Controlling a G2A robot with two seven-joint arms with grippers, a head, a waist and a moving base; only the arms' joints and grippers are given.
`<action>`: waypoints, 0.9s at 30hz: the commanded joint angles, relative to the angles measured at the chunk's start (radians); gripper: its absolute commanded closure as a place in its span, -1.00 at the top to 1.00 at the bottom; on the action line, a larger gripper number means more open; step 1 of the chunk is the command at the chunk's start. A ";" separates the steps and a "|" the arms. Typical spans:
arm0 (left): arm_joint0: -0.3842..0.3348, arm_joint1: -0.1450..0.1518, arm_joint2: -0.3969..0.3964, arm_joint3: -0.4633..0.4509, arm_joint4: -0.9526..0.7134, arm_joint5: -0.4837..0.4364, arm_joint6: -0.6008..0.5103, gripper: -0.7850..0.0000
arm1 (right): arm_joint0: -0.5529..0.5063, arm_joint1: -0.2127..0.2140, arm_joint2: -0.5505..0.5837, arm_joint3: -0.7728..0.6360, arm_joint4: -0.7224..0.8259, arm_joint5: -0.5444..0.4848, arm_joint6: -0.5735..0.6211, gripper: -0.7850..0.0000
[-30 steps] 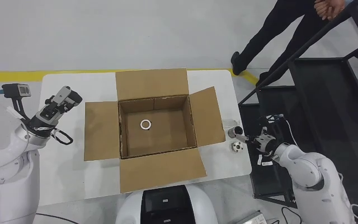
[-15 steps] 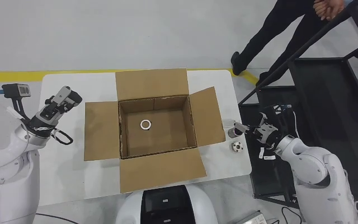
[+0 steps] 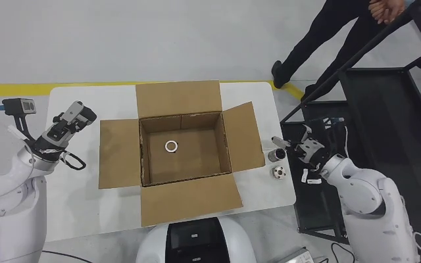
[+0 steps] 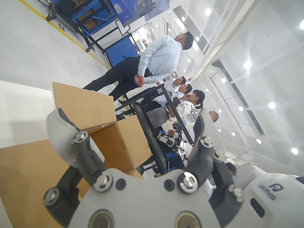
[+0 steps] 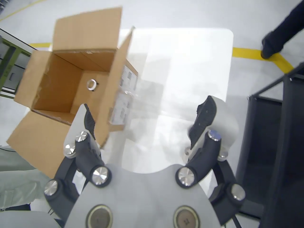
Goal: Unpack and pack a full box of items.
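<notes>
An open cardboard box (image 3: 183, 131) stands mid-table with all its flaps folded out. A white ring (image 3: 171, 145) lies on its floor; the same ring (image 5: 91, 84) and box (image 5: 59, 88) appear in the right wrist view. On the table right of the box stand a small metal cylinder (image 3: 275, 155) and a small white round part (image 3: 279, 172). My right gripper (image 3: 287, 145) (image 5: 144, 117) hovers open and holds nothing, just beside the cylinder at the table's right edge. My left gripper (image 3: 83, 113) (image 4: 129, 124) is open and holds nothing, above the table's left side, facing the box flap (image 4: 80, 103).
A black metal rack (image 3: 355, 131) stands close against the right edge of the white table (image 3: 79, 197), right behind my right arm. Bare table surface lies to the left of the box and in front of the left flap.
My right gripper has drifted away from the white round part toward the table's far side, ending beside the cylinder. Both small parts, the box and the left arm stayed put.
</notes>
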 commanded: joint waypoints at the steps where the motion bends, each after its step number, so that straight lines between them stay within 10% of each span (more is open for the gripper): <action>1: 0.000 0.000 0.000 0.000 0.000 0.000 0.000 1.00 | 0.045 0.001 -0.054 -0.023 0.028 -0.023 0.004 1.00; 16: 0.000 0.000 0.000 0.000 0.000 0.000 0.000 1.00 | 0.322 -0.017 -0.559 0.047 -0.188 -0.037 0.001 1.00; 27: 0.000 0.000 0.000 0.000 0.000 0.000 0.000 1.00 | 0.322 -0.017 -0.559 0.047 -0.188 -0.037 0.001 1.00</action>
